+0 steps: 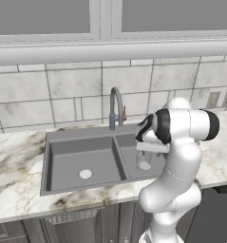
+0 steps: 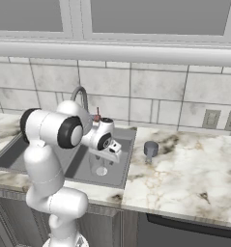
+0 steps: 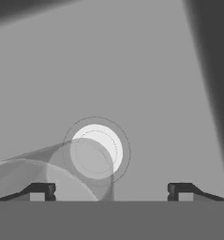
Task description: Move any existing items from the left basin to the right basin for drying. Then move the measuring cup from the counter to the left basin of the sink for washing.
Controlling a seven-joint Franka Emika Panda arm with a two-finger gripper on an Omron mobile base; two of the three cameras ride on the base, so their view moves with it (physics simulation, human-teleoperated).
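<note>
Standing glass beneath open tool

You get flat, even, rendered light in both base views, soft and slightly blurred, no glare. In the hand view, the basin floor is dim grey, dark shadow bands crossing its top and right edges.

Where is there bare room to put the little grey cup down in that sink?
The left basin is bare around its white drain, bordered by the divider and the counter. The right basin is crowded: the clear glass stands there under the open gripper. The measuring cup waits on the counter.
</note>
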